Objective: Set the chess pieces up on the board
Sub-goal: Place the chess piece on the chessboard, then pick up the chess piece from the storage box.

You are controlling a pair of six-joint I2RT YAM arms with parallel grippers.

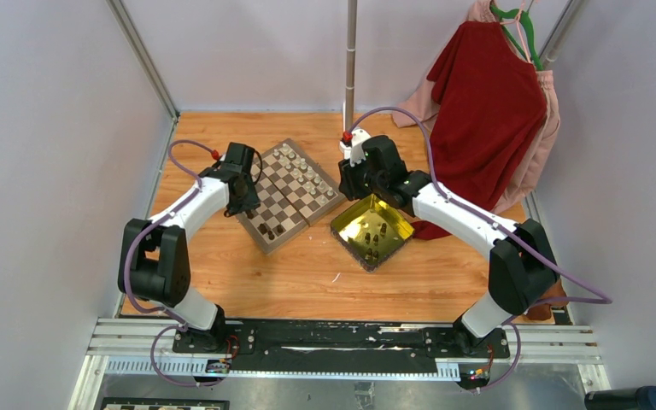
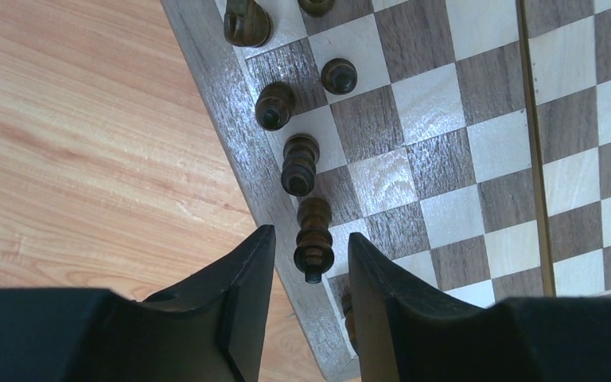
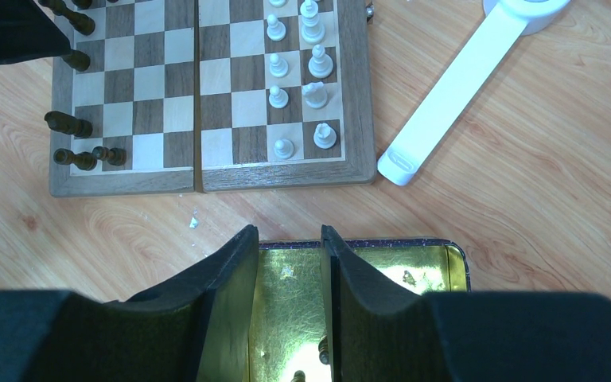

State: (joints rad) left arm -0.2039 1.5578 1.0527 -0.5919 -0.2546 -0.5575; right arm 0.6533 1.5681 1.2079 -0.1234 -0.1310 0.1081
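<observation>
The board point(image 1: 303, 184) lies in the middle of the table, turned at an angle. Cream-white chess pieces point(image 3: 302, 72) stand in two rows at its far end and several dark brown pieces point(image 2: 298, 163) along its near edge. My left gripper point(image 2: 310, 235) is open, its fingers point(image 2: 247, 294) on either side of a standing dark piece point(image 2: 314, 243) at the board's rim, with a gap on both sides. My right gripper point(image 3: 287, 232) is open and empty above the yellow tray point(image 3: 437, 267), where a few dark pieces point(image 3: 322, 348) lie.
A white stand arm point(image 3: 453, 87) lies on the table right of the board, under a vertical pole point(image 1: 351, 60). A red garment point(image 1: 487, 111) hangs at the back right. The yellow tray point(image 1: 393, 224) sits just right of the board.
</observation>
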